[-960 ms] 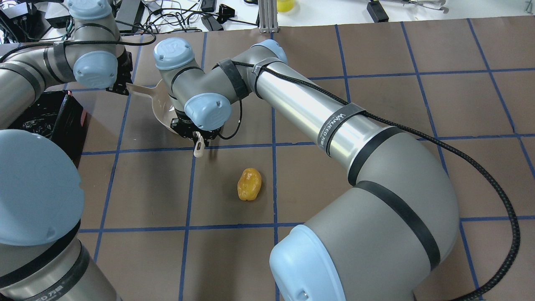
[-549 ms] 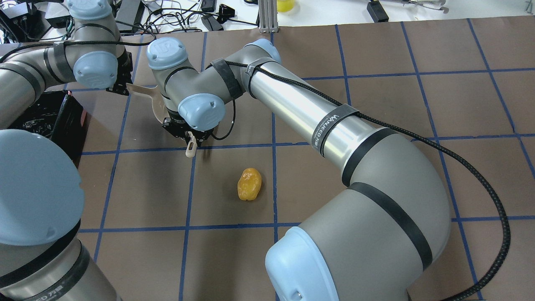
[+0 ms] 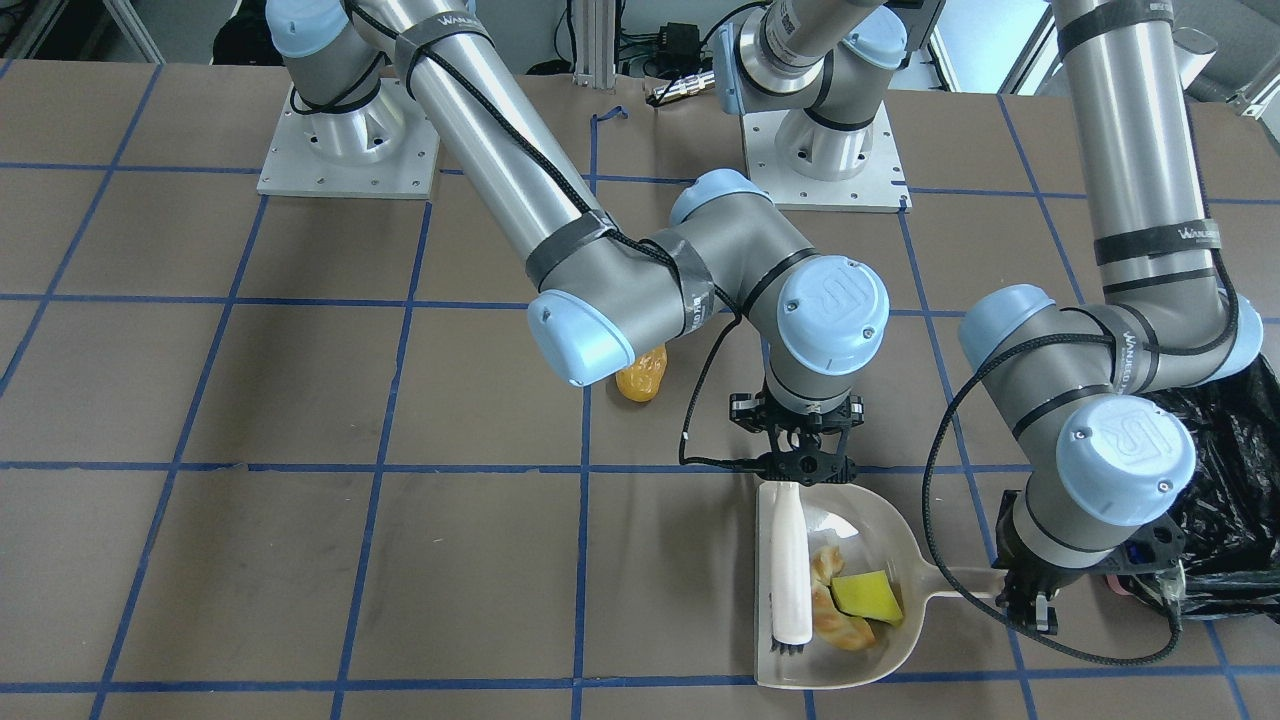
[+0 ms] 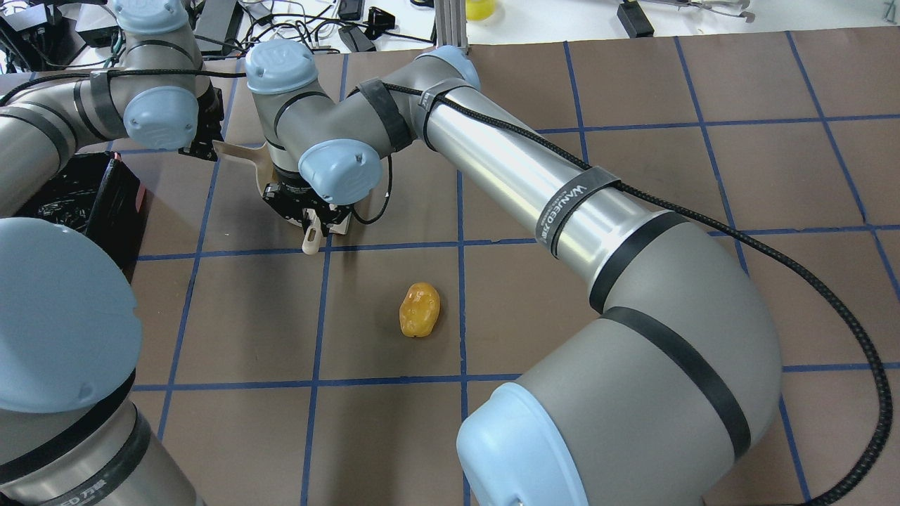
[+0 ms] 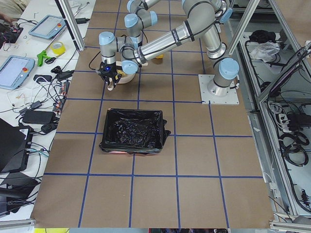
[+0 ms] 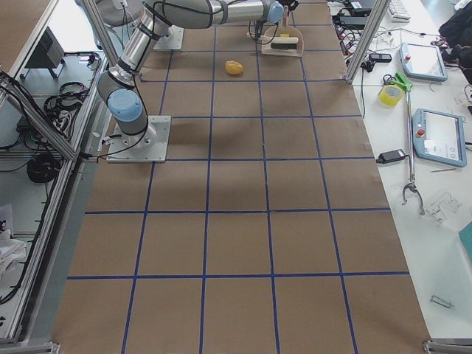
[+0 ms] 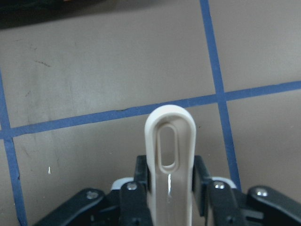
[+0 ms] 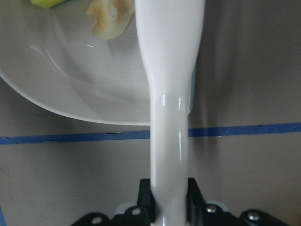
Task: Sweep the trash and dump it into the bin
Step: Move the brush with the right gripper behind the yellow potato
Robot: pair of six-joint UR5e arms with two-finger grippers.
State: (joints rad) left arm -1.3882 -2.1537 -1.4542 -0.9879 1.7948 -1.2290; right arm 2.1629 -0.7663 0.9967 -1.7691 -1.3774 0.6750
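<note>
**Dustpan**: smooth beige plastic scoop, at 5 o'clock in the front-facing view. It holds a tan crescent and, at the crescent's 3 o'clock, a yellow-green wedge.

**Brush**: lies along the pan's 9 o'clock side, its bristles barely visible.

**Left hand**: pinches the pan's handle.

**Right hand**: pinches the brush handle.

**Orange lump**: glossy, on the counter at the pan's 10 o'clock, half hidden under the right arm.

**Bin**: lined with crinkly black plastic, at the pan's 3 o'clock, cut off by the frame.

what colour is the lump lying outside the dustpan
The lump is glossy orange-yellow, clearest in the overhead exterior view.
</note>
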